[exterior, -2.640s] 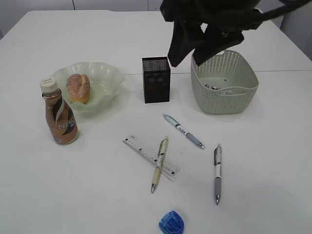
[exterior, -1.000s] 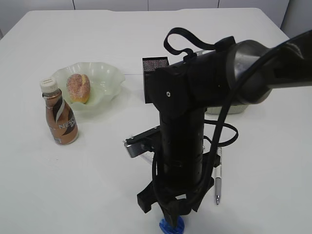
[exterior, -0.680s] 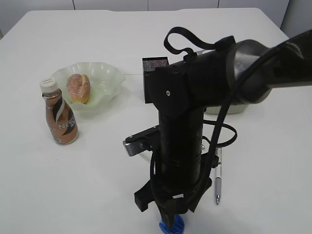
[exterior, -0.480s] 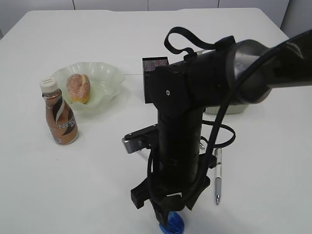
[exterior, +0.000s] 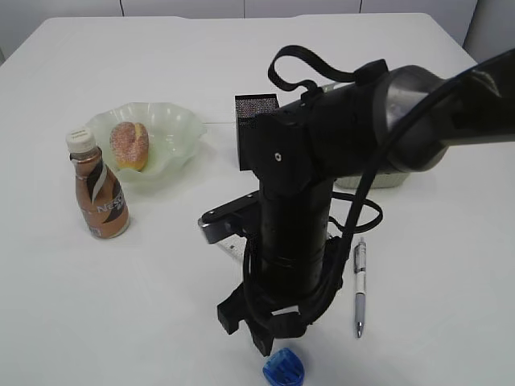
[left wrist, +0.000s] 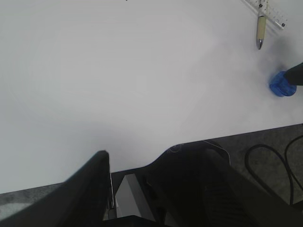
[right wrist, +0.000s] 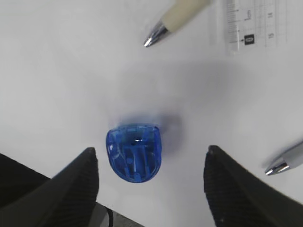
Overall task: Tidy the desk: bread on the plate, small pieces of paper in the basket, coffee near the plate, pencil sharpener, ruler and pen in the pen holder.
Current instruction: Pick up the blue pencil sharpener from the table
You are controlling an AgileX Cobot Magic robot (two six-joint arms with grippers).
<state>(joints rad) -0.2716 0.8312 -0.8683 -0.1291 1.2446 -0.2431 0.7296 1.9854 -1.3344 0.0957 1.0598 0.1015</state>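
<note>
While pointing straight down, right hand (right wrist: 149,182) wide above blue pencil sharpener (right wrist: 134,152).

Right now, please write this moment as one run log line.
right claw: open, above pencil sharpener, not touching | left claw: open, empty | bread: on plate

right tool (right wrist: 149,182) | lifted slightly off blue sharpener (right wrist: 134,152) | jaws spread wider | sharpener uncovered
</note>
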